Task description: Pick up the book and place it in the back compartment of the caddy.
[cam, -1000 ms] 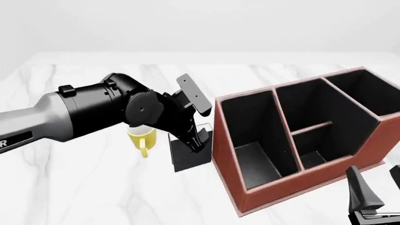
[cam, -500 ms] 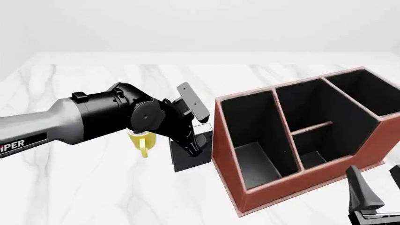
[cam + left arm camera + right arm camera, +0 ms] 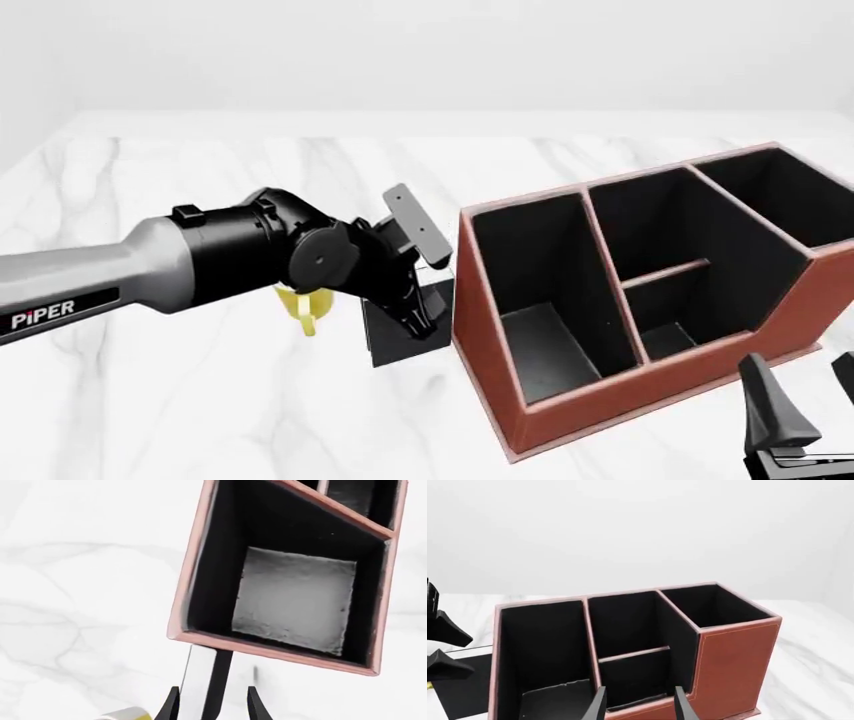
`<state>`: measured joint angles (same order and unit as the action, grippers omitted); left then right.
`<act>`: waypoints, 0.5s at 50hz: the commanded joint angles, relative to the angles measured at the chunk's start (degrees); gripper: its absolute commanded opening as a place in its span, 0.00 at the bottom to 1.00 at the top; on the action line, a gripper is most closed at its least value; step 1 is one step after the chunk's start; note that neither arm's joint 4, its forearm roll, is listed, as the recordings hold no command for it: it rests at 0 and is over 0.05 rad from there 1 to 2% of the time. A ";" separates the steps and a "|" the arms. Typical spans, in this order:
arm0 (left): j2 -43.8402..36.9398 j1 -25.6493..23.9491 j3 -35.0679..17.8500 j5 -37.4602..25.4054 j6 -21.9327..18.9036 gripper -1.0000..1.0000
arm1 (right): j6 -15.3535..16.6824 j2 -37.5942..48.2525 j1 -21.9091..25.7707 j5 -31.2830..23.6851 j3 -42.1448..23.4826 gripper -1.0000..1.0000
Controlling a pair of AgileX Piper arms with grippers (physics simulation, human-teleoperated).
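Black-covered with a pale page edge, the book point(image 3: 396, 330) stands upright on the desk point(image 3: 200, 400) just left of the caddy point(image 3: 641, 300), long axis vertical. Left hand point(image 3: 416, 320) straddles its top, grip uncertain; right hand point(image 3: 801, 425) hangs released.

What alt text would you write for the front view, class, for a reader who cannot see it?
The left gripper straddles an upright black book beside a reddish-brown partitioned caddy on a white marble table. A yellow mug stands behind the arm; the right gripper waits near the caddy.
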<state>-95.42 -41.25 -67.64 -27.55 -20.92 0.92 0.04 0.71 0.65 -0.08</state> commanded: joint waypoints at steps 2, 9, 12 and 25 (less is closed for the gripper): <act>-0.28 1.11 -0.19 0.17 -0.57 1.00 | 0.00 0.01 -0.03 -0.11 0.00 1.00; -1.00 1.39 0.80 1.14 -1.23 1.00 | -0.08 0.00 -0.05 -0.08 0.00 1.00; -1.22 1.44 0.71 1.06 -1.13 1.00 | -0.04 0.00 -0.03 -0.09 -0.01 1.00; -5.17 3.92 2.43 6.13 -1.22 1.00 | -0.12 0.01 -0.01 -0.08 0.00 1.00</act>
<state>-98.34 -38.84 -66.07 -23.98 -21.79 0.87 0.05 0.68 0.57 -0.08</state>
